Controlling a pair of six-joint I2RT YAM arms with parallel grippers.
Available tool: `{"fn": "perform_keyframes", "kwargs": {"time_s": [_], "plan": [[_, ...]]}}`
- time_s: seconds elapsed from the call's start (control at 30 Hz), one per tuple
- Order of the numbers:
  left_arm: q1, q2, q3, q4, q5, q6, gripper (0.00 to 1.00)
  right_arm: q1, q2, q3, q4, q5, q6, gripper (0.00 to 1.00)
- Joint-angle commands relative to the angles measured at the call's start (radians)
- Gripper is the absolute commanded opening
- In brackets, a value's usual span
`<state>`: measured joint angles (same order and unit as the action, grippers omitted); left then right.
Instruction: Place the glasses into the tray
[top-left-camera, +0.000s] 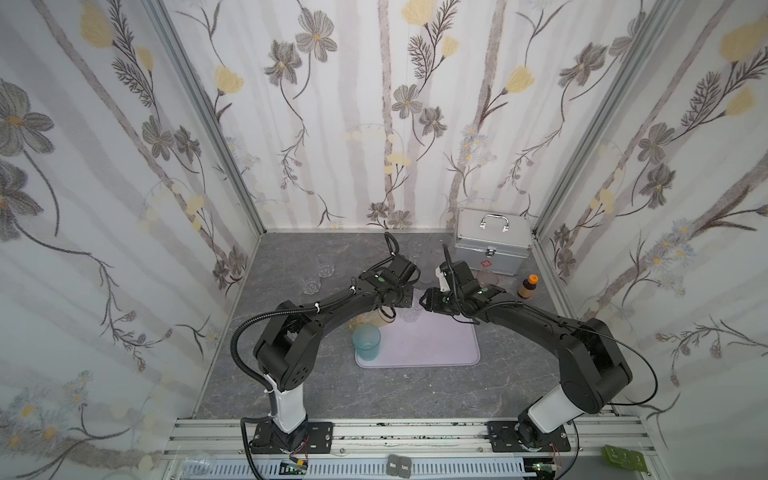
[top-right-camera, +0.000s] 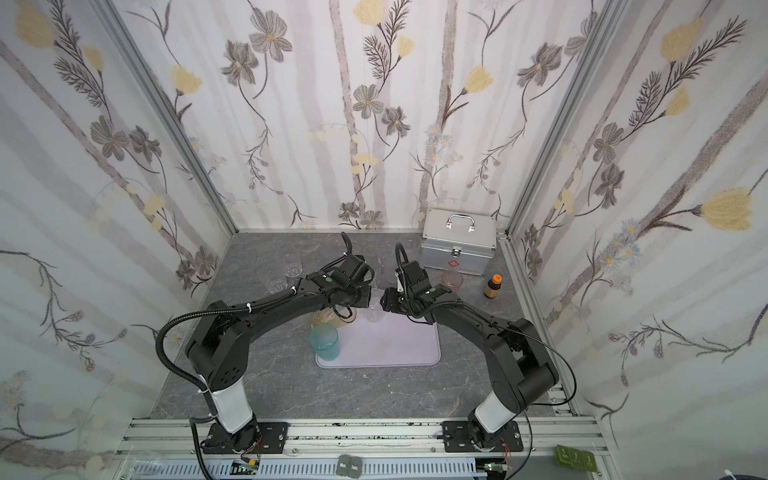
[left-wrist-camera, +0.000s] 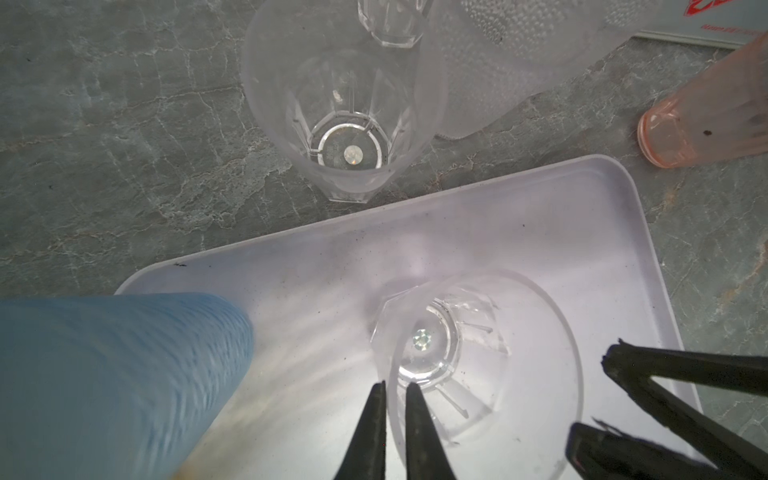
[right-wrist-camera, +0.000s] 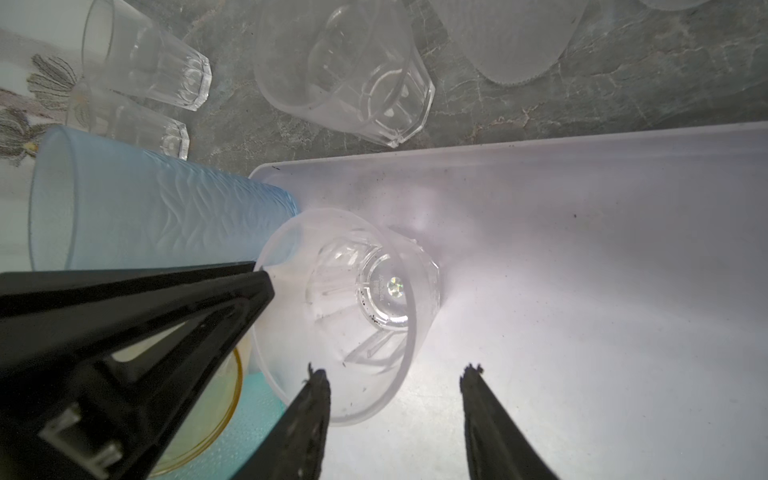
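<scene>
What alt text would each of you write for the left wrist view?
The left gripper straddles the rim of a clear faceted glass standing upright in the lilac tray, beside a blue tumbler. Beyond the tray, a second clear glass and a pink glass stand on the grey table.

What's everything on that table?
Flat lilac tray: one, lilac, centre.
Tall teal tumbler: one, teal, tray's near-left corner.
Tall blue tumbler: one, blue, tray's far-left corner.
Amber tumbler: one, amber, tray's left edge.
Short clear faceted glass: one, clear, on tray.
Other clear faceted glasses: at least four, clear, off tray.
Frosted tumbler: at least one, whitish, behind tray.
Pink tumbler: one, pink, before case.
Brown orange-capped bottle: one, brown, beside case.
Silver metal case: one, silver, back right.
Left fingers: two, black, astride short glass's rim.
Right fingers: two, black, apart, above tray.
</scene>
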<state>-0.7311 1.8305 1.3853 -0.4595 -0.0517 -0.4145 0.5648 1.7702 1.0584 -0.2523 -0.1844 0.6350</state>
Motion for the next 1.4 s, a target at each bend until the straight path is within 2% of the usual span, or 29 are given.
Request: {"fn": "perform_keyframes", "kwargs": {"time_s": [0.0, 0.27, 0.43, 0.57, 0.67, 0.77, 0.93, 1.2, 1.37], "plan": [[0.001, -0.004, 0.005, 0.004, -0.008, 0.01, 0.12, 0.009, 0.023, 0.021, 0.033, 0.005, -0.003, 0.51], [0.0, -0.009, 0.004, 0.003, -0.011, 0.015, 0.19, 0.03, 0.086, 0.064, 0.027, 0.026, -0.005, 0.47], [0.004, -0.026, 0.001, 0.002, -0.018, 0.014, 0.23, 0.058, 0.055, 0.086, -0.017, 0.144, 0.015, 0.48], [0.007, -0.034, -0.008, 0.001, -0.021, 0.014, 0.26, 0.073, -0.043, 0.017, -0.006, 0.23, 0.09, 0.5], [0.01, -0.042, -0.012, 0.002, -0.017, 0.016, 0.29, 0.086, -0.099, -0.033, 0.021, 0.189, 0.142, 0.51], [0.011, -0.046, -0.001, 0.001, -0.016, 0.021, 0.3, 0.145, -0.111, -0.066, 0.057, 0.123, 0.195, 0.51], [0.013, -0.067, 0.019, -0.001, -0.019, 0.024, 0.41, 0.237, -0.118, -0.101, 0.138, 0.091, 0.226, 0.51], [0.027, -0.138, 0.019, 0.0, -0.017, 0.02, 0.5, 0.244, -0.044, -0.088, 0.232, 0.043, 0.097, 0.55], [0.077, -0.218, -0.017, 0.002, -0.03, 0.017, 0.54, 0.218, 0.009, -0.048, 0.232, 0.034, 0.035, 0.56]]}}
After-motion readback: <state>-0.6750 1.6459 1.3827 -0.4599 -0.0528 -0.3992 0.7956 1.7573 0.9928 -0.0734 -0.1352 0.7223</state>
